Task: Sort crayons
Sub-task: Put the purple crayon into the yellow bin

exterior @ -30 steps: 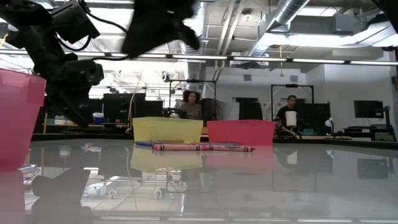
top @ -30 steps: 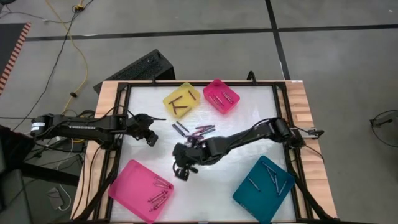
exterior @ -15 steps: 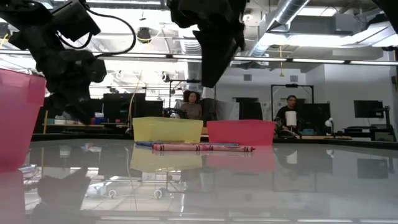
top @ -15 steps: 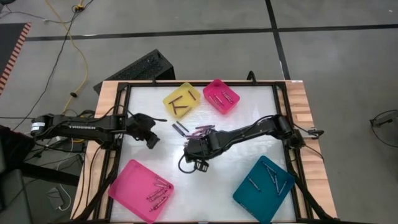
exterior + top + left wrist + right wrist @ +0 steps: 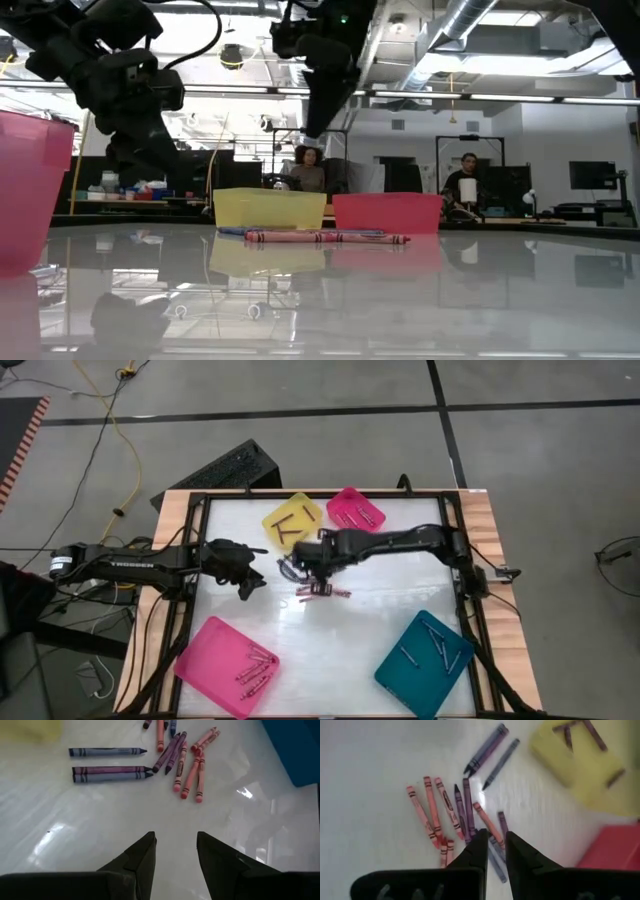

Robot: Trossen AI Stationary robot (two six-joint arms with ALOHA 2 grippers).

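Several loose crayons, red/pink and purple-blue, lie flat in a pile at the table's middle. They also show in the left wrist view, the right wrist view and the low view. My right gripper hangs above the pile, pointing down, its fingers a narrow gap apart and empty. My left gripper is open and empty just left of the pile, above the table.
A yellow tray and a small pink tray stand at the far side. A large pink tray is near left and a teal tray near right. Each holds crayons. People sit in the room behind.
My right gripper has swung from beside the large pink tray toward the table's far edge and a little right, and now hangs over the loose crayons. My left gripper has edged a little toward the pile. The crayons have stayed where they were.
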